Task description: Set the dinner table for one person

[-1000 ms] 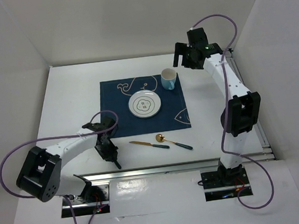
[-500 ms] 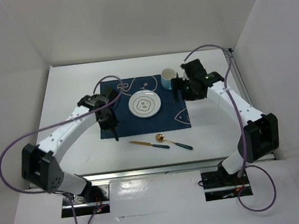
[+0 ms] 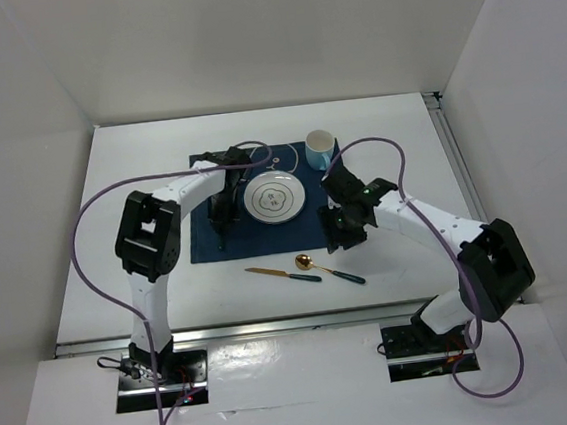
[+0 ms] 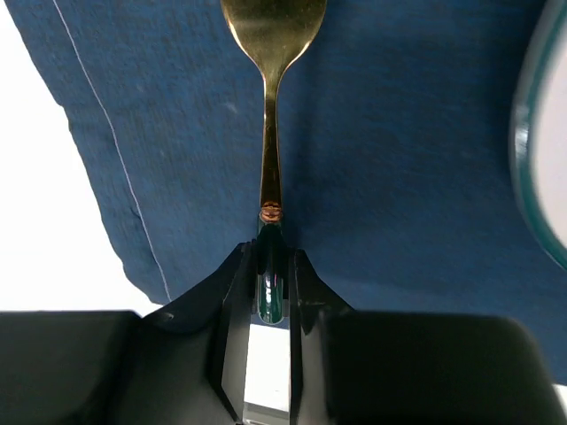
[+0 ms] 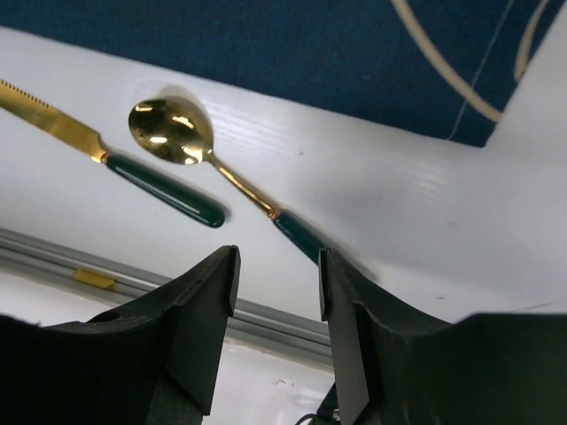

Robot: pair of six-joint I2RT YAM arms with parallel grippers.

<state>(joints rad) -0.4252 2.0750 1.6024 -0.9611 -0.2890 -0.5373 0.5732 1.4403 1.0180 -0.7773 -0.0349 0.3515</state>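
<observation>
On the white dinner table (image 3: 130, 187) lies a navy placemat (image 3: 266, 236) with a white plate (image 3: 274, 196) and a blue cup (image 3: 320, 150). My left gripper (image 4: 270, 252) is shut on the dark green handle of a gold utensil (image 4: 270, 133), low over the placemat (image 4: 399, 177) just left of the plate (image 4: 545, 159); the utensil's head is cut off by the frame. My right gripper (image 5: 279, 257) is open and empty above the table, by the gold spoon (image 5: 168, 133) and the knife (image 5: 159, 190).
The spoon (image 3: 329, 268) and the knife (image 3: 281, 273) lie side by side on bare table in front of the placemat, near the aluminium front rail (image 3: 274, 324). White walls enclose the table on three sides. The left arm's purple cable arcs over the table's left half.
My left arm carried the utensil from the table's front up onto the placemat beside the plate. My right arm swung from beside the cup down toward the spoon, and its jaws narrowed.
</observation>
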